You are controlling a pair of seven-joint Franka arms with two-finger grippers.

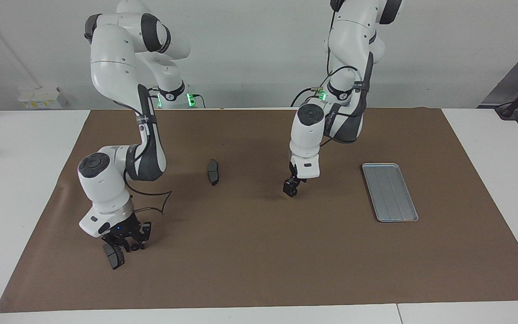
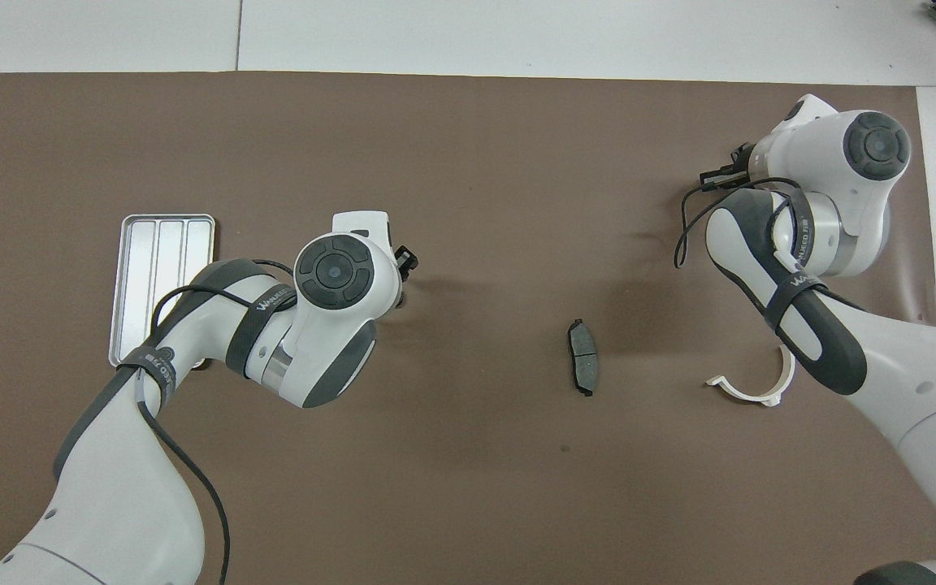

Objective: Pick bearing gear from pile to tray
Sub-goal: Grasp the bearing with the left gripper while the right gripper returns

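Two grippers are down close to the brown mat. The right gripper hangs low over the mat toward the right arm's end of the table. It stands directly at a small black gear. This gripper is partly open and closing on the gear. A dark grey curved pad lies just beside the gripper and the gear, flat on the mat.

The left gripper points down over the middle of the mat. It is well apart from the tray. Its state, released or clenched, cannot be told.

A second dark grey pad lies on the mat between the two grippers. A white half-ring bracket lies beside the right arm's forearm, nearer to the robots than the first pad. The silver-grey tray rests flat on the mat toward the left arm's end of the table, with its ridges running lengthwise.
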